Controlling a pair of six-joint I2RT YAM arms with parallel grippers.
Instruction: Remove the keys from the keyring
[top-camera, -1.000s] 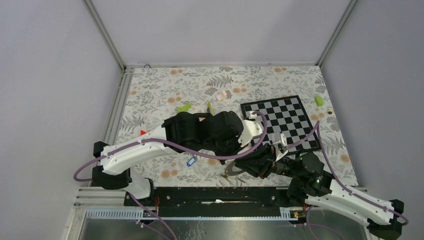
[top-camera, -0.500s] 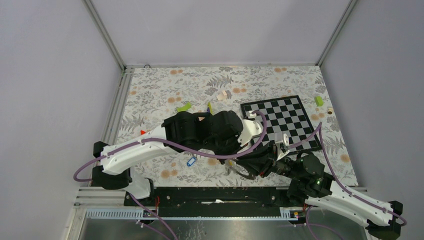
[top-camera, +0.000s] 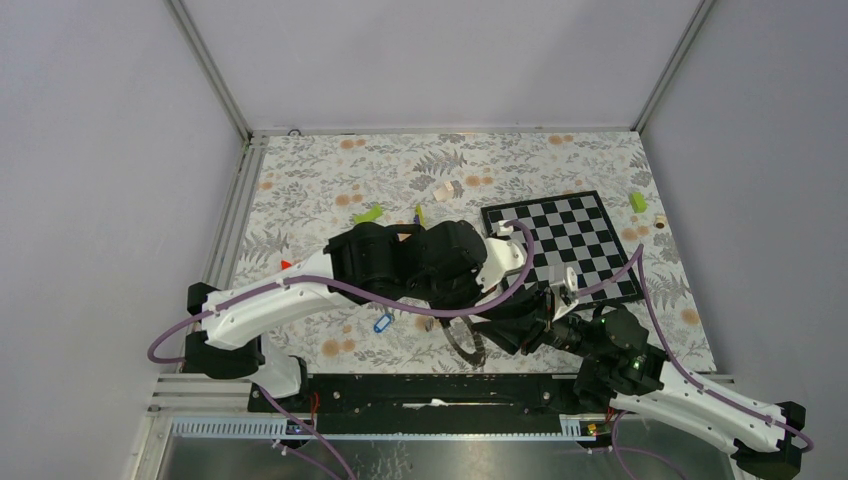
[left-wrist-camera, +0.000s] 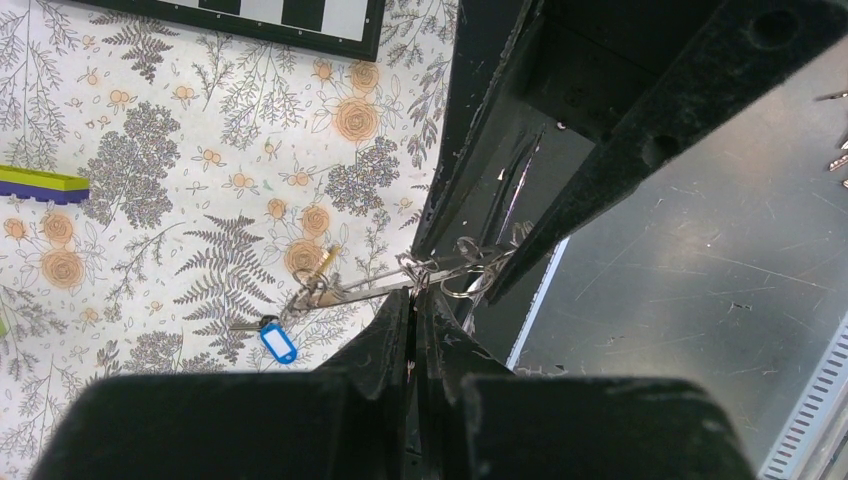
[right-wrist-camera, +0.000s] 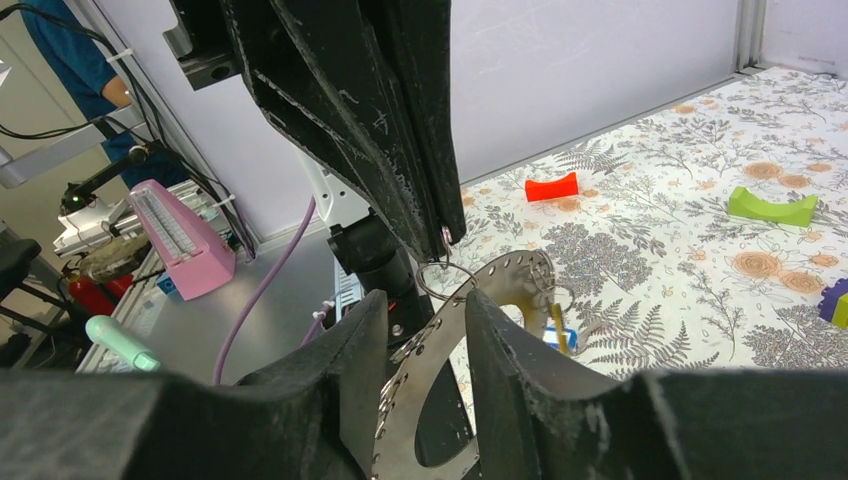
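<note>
- Step in hand, as I judge it: working a key off the keyring (right-wrist-camera: 505, 268), with one arm steadying the hoop and the other pulling at a loop. One key already lies off the keyring.
- The left gripper (left-wrist-camera: 414, 300) has its fingers pressed together on a small wire loop (left-wrist-camera: 412, 266) threaded on the keyring.
- The right gripper (right-wrist-camera: 426, 305) has its fingers apart with the keyring's band standing upright between them. Whether they press on it cannot be told.
- From above, the keyring sits at about nine o'clock of the right gripper, close to the near edge of the table (top-camera: 300, 180).
- In the left wrist view, a key (left-wrist-camera: 300, 298) and its blue tag (left-wrist-camera: 279, 341) lie on the table at about eight o'clock of the left fingertips.
- The next move likely calls for a firm hold on the hoop while the left arm draws the loop along to the band's split.
</note>
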